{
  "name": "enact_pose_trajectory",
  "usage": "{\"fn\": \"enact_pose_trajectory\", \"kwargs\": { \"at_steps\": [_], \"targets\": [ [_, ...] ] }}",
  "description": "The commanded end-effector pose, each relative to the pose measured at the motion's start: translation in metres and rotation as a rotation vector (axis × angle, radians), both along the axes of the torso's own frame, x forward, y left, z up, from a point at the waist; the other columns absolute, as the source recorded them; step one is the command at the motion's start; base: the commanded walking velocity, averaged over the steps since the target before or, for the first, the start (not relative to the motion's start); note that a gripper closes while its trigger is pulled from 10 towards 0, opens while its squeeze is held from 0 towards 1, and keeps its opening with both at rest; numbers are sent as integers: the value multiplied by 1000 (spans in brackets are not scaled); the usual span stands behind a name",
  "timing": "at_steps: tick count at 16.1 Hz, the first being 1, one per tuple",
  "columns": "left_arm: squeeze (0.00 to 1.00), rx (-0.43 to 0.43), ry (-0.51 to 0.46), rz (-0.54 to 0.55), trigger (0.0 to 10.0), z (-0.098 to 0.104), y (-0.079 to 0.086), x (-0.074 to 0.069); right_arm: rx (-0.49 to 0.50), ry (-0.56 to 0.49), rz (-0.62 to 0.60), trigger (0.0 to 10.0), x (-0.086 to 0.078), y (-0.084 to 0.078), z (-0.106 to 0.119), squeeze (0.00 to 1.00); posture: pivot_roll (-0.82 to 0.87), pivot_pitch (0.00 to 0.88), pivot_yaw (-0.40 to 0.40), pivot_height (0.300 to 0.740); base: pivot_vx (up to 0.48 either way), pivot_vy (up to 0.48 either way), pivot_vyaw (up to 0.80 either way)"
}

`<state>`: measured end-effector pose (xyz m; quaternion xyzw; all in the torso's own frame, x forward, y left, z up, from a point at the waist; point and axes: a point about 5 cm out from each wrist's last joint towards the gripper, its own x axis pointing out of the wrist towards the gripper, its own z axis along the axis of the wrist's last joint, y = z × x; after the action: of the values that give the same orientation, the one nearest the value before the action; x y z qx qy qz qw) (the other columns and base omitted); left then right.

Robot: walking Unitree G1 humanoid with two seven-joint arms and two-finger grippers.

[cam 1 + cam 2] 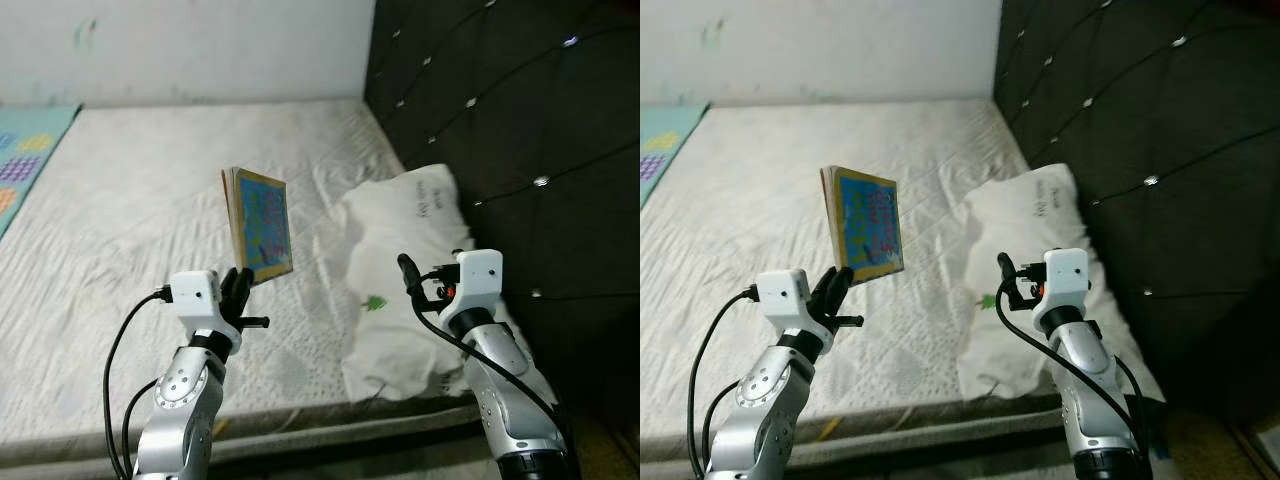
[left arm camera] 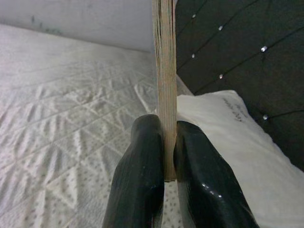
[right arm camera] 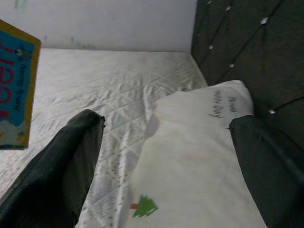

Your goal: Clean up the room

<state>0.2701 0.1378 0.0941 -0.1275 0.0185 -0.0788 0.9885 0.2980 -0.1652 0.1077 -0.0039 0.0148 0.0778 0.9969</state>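
Observation:
A children's book (image 1: 262, 224) with a blue cover and yellow border is held upright above the mattress (image 1: 150, 230). My left gripper (image 1: 240, 285) is shut on its lower edge; in the left wrist view both fingers (image 2: 142, 175) clamp the book's page edge (image 2: 165, 85). My right gripper (image 1: 412, 275) is open above a white pillow (image 1: 410, 250) that lies against the headboard. In the right wrist view the two fingers (image 3: 61, 166) stand wide apart with the pillow (image 3: 190, 156) between them and the book's cover (image 3: 16, 90) off to one side.
A dark tufted headboard (image 1: 500, 120) runs along the bed's right side. A white wall (image 1: 190, 45) stands behind the bed. A colourful play mat (image 1: 25, 150) lies at the far left edge of the mattress. The mattress's front edge (image 1: 330, 425) is just before me.

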Motion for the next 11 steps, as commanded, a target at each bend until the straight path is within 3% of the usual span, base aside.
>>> {"fn": "enact_pose_trajectory", "kwargs": {
  "at_steps": [1, 11],
  "targets": [
    [0, -2, -71, -3, 10000, 14, -1, 2, -6, 1, -9, 10000, 0, -3, 0, 0, -158, 19, 12, 740, 255, 0, -663],
    [0, -2, -71, -3, 10000, 14, -1, 2, -6, 1, -9, 10000, 0, -3, 0, 0, -158, 19, 12, 740, 255, 0, -663]
  ]
}}
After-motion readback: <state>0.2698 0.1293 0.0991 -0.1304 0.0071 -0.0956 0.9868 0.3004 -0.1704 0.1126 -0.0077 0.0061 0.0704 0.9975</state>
